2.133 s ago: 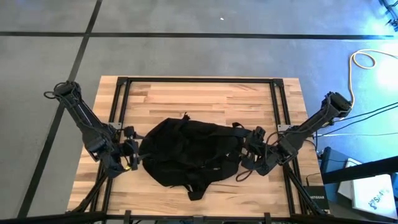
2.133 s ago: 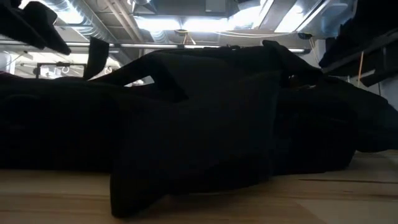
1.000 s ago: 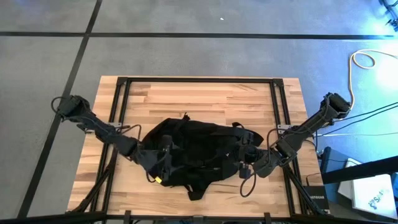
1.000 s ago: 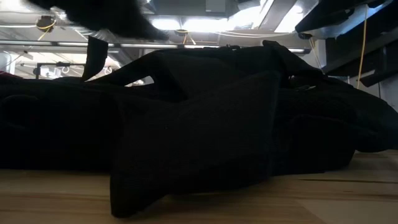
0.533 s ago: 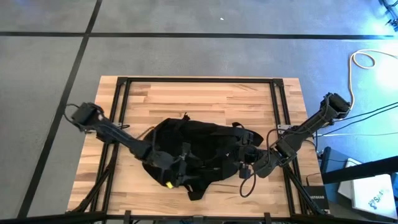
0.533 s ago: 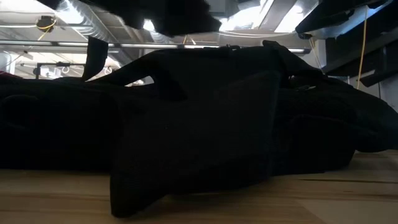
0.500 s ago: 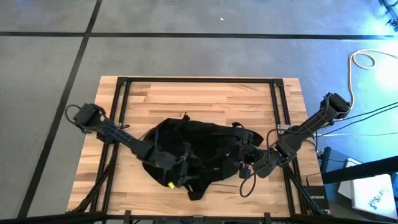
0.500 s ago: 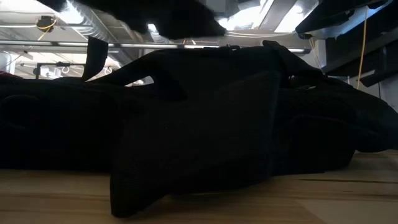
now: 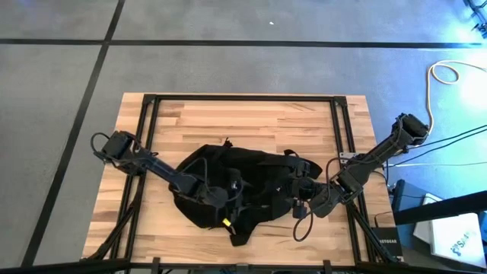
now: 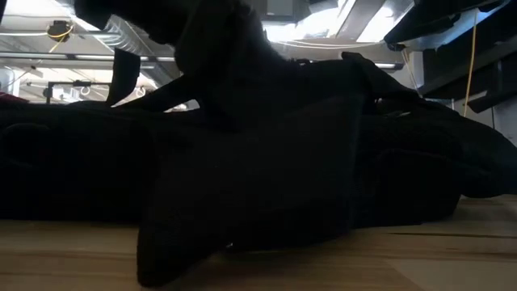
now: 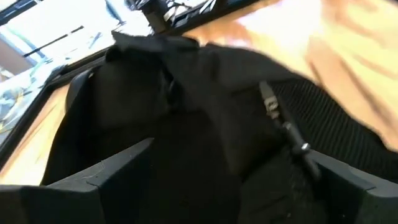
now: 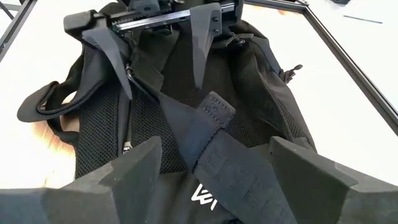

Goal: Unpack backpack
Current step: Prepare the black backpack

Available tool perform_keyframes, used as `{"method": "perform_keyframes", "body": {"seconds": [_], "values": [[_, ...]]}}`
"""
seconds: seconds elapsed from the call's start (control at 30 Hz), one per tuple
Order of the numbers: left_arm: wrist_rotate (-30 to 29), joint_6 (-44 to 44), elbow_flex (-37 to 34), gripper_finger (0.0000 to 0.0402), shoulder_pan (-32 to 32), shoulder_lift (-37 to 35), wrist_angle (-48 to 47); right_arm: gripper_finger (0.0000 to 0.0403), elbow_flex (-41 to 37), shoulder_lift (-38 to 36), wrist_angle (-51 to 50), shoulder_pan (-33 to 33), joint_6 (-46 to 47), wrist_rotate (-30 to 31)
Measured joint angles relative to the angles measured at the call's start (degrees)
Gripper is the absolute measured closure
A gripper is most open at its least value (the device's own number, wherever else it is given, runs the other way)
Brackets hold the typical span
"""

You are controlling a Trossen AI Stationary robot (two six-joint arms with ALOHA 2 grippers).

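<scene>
The black backpack [image 9: 243,190] lies flat in the middle of the wooden table, mesh back panel [image 12: 168,124] up, with a loop [image 12: 43,106] at its near side. My left gripper [image 12: 161,92] is open and slants down over the pack's middle [image 9: 234,184], close above a zip pull [image 11: 273,106]. My right gripper [image 9: 298,194] is open at the pack's right end. A wide strap [image 12: 214,118] beside a small white logo [image 12: 202,196] runs between its fingers. In the low view the pack [image 10: 283,178] fills the picture. My left gripper's fingertips [image 12: 129,93] stand at the mesh back panel; I cannot tell whether they touch it. My right gripper's fingers [image 12: 137,168] stand on either side of the wide strap; I cannot tell whether they touch it.
Black frame rails [image 9: 152,122] run along the table's left, right and far sides. Bare wood [image 9: 243,122] lies beyond the pack on the far side. A thin black loop [image 9: 299,228] hangs from my right gripper. Cables [image 9: 449,76] trail on the floor at the right.
My left gripper has gone toward the table's right edge and down, from the backpack's left end to over its middle, staying open. The backpack has stayed where it was.
</scene>
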Motion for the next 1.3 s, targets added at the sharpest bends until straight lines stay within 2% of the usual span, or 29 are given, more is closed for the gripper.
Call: {"method": "perform_keyframes", "body": {"seconds": [0.23, 0.43, 0.57, 0.87, 1.0, 1.13, 1.3], "values": [[-3.16, -1.65, 0.00, 0.0080, -0.11, -0.02, -1.72, 0.0123, 0.00, 0.00, -0.03, 0.00, 0.01, 0.09], [-8.81, 2.73, 0.00, 0.0114, -0.51, -0.09, -1.47, 0.0123, 0.00, 0.00, -0.02, 0.00, 0.01, 0.15], [-8.94, 2.84, 0.00, 0.0170, -0.44, -0.11, -1.58, 0.0123, 0.00, 0.00, -0.02, 0.00, 0.01, 0.17], [-8.48, 5.86, 0.00, 0.0326, -1.24, -0.56, -1.68, 0.0123, 0.00, 0.00, -0.02, 0.00, 0.01, 0.24], [-8.77, 5.51, 0.00, 0.0374, -1.77, -2.25, -2.10, 0.0123, 0.00, 0.00, -0.02, 0.00, 0.01, 0.26], [-9.49, 6.65, -0.02, 0.0385, -1.82, -4.68, -2.30, 0.0123, 0.00, 0.00, 0.07, 0.00, 0.01, 0.26], [-13.27, 10.37, -0.02, 0.0370, -1.41, -7.50, -2.53, 0.0123, 0.00, 0.00, 0.07, 0.02, 0.03, 0.26]]}}
